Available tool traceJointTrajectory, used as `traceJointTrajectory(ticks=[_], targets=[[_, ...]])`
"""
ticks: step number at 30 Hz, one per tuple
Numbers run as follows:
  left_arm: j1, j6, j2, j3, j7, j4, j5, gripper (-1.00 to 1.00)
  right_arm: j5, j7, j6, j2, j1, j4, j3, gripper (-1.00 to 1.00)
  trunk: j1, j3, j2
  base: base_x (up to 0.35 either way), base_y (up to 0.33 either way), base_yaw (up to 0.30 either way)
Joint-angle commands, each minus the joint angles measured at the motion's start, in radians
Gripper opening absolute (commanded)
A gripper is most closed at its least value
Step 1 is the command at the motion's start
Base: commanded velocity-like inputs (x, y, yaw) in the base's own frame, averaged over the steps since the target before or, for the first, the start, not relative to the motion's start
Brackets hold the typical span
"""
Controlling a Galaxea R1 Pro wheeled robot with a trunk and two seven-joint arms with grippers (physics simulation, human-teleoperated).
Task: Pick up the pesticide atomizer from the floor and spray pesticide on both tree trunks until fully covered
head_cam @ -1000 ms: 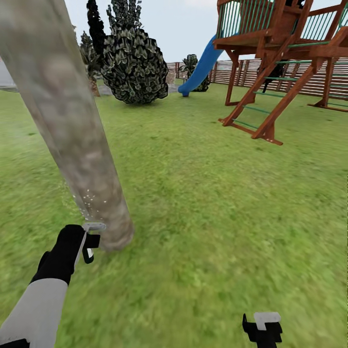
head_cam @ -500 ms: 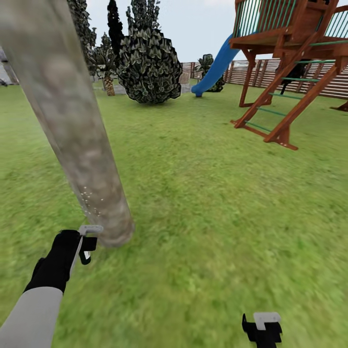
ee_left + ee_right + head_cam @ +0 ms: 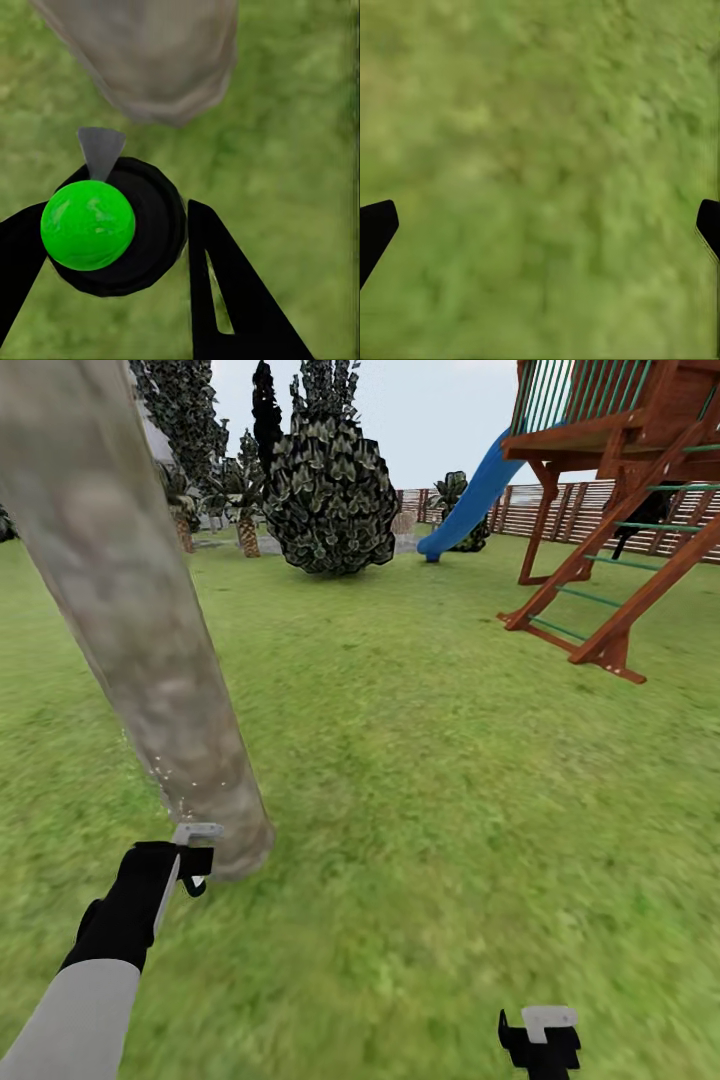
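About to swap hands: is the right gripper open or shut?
Open. In the right wrist view, the right gripper's two fingers sit far apart at opposite edges, with just grass between them.

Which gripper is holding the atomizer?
The left gripper, shut around the green-topped atomizer beside the tree trunk; the right gripper hangs open.

A wooden play structure (image 3: pixel 620 490) with green rungs and railings is seen at the upper right of the head view, its red-brown legs set on the grass. A blue slide (image 3: pixel 470 500) is attached at its far side and descends toward a dark, rounded bush (image 3: pixel 330 500). Dark conifers (image 3: pixel 190 410) and short palms (image 3: pixel 245 510) are noted beyond, under a pale sky (image 3: pixel 430 410).
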Motion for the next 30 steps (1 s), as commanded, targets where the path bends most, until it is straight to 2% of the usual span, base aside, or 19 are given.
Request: traceJointTrajectory(ticks=[1,5,17,27,30], targets=[[-0.001,0.004,0.000,0.002,-0.010,-0.002,-0.011,-1.00,0.010,-0.010,0.003,0.000,-0.001,0.001,0.005,1.00,0.000,-0.001,0.000,0.191,-0.218,0.000],[-0.001,0.004,0.000,0.002,-0.010,-0.005,-0.012,-1.00,0.010,-0.010,0.003,0.000,-0.001,0.001,0.005,1.00,0.000,-0.001,0.000,0.146,-0.243,0.064],[-0.001,0.004,0.001,0.003,-0.009,-0.002,-0.013,-1.00,0.010,-0.010,0.002,0.000,-0.001,0.001,0.005,1.00,0.000,-0.001,0.000,0.114,-0.264,0.265],[-0.001,0.004,0.001,0.003,-0.009,-0.001,-0.014,-1.00,0.010,-0.010,0.002,0.000,-0.001,0.000,0.005,1.00,0.000,-0.001,0.000,0.197,-0.230,0.023],[-0.001,0.004,0.001,0.003,-0.008,0.000,-0.014,-1.00,0.010,-0.011,0.002,0.000,-0.001,0.000,0.005,1.00,0.000,-0.001,0.000,0.110,-0.255,0.210]])
